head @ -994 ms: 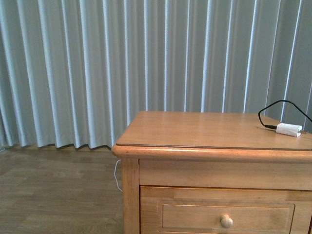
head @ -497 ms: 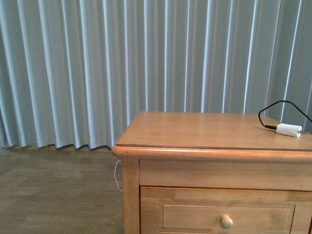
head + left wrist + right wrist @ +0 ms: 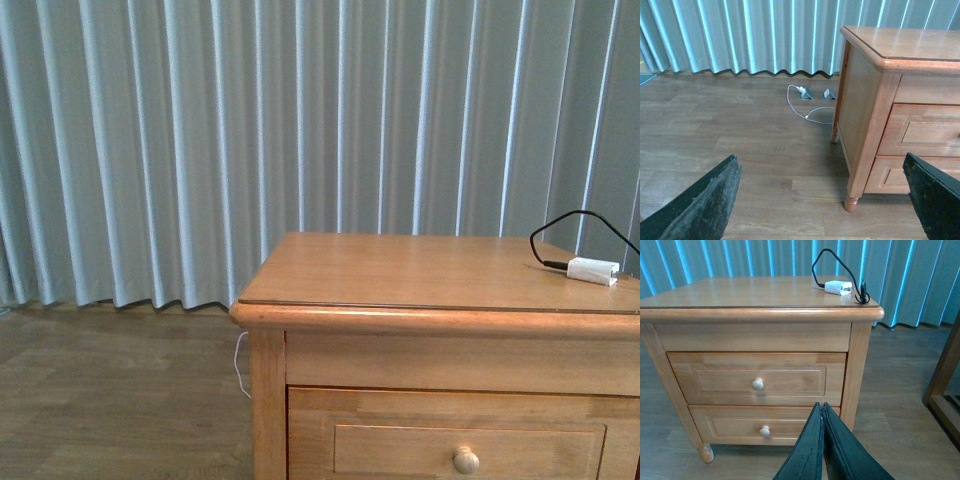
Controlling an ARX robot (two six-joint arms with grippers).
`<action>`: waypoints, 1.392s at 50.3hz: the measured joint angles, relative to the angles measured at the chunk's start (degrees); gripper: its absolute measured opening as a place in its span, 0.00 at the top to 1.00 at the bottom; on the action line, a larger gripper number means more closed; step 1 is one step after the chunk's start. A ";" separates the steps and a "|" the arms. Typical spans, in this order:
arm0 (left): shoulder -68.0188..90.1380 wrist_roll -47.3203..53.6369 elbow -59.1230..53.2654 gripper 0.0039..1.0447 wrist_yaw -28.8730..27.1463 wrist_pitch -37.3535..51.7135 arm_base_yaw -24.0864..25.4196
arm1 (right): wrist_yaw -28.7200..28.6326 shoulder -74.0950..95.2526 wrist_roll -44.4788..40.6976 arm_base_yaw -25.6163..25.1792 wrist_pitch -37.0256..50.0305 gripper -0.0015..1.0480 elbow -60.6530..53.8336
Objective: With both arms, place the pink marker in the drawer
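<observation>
The pink marker shows in no view. The drawer point(image 3: 450, 440) is the upper, taller one of a light-oak nightstand and it is closed; its round knob point(image 3: 757, 384) faces the right wrist camera, and part of its front shows in the left wrist view point(image 3: 927, 135). My left gripper point(image 3: 820, 200) is open and empty, low over the floor off the nightstand's corner. My right gripper point(image 3: 821, 407) is shut with nothing in it, in front of the nightstand at the height of the lower drawer. Neither arm shows in the front view.
A white adapter point(image 3: 592, 270) with a black cable lies on the nightstand top point(image 3: 750, 292) near its edge. A shallower drawer point(image 3: 765, 425) sits below. A white cord point(image 3: 805, 107) lies on the floor by the curtain. A wooden frame point(image 3: 945, 370) stands nearby.
The nightstand sits slightly lower in the front view than a second ago, as if the camera rose a little. Nothing else has moved.
</observation>
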 joint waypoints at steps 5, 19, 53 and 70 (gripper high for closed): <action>0.00 0.00 0.00 0.06 0.00 0.00 0.00 | 0.00 -0.09 0.00 0.00 -0.02 0.99 0.00; 0.00 0.00 0.00 0.06 0.00 0.00 0.00 | 0.00 -0.09 -0.07 0.00 -0.07 0.85 0.00; 0.00 0.00 0.00 0.06 0.00 0.00 0.00 | 0.00 -0.09 -0.04 0.00 -0.07 0.09 0.00; 0.00 0.00 0.00 0.06 0.00 0.00 0.00 | 0.00 -0.09 -0.07 0.00 -0.07 0.09 0.00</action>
